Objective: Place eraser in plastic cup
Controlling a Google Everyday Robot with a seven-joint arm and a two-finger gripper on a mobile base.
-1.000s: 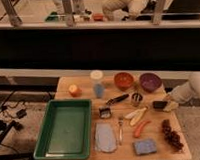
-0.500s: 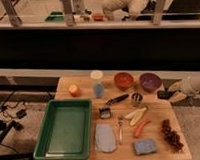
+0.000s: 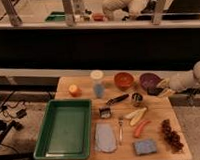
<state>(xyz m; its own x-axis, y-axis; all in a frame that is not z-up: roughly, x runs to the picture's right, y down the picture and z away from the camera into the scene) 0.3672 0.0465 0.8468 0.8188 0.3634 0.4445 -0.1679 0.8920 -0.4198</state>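
Tool (image 3: 161,88) beside purple bowl (image 3: 147,79) — grips eraser (image 3: 154,91), long axis roughly level.

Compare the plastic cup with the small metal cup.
The plastic cup is tall and translucent, whitish over blue; the metal cup is short and shiny. The plastic cup stands farther back, the metal cup nearer mid-table. Both stand upright. The gripper hovers beside the purple bowl.

Green tray (image 3: 65,128), whitish-topped plastic cup (image 3: 97,84) turning blue below, small orange round thing (image 3: 74,89), orange bowl (image 3: 123,80), purple bowl (image 3: 149,80), blue sponge (image 3: 145,146), tan wooden table (image 3: 157,109), cream-white gripper (image 3: 163,88) at the table's right edge beside the purple bowl.
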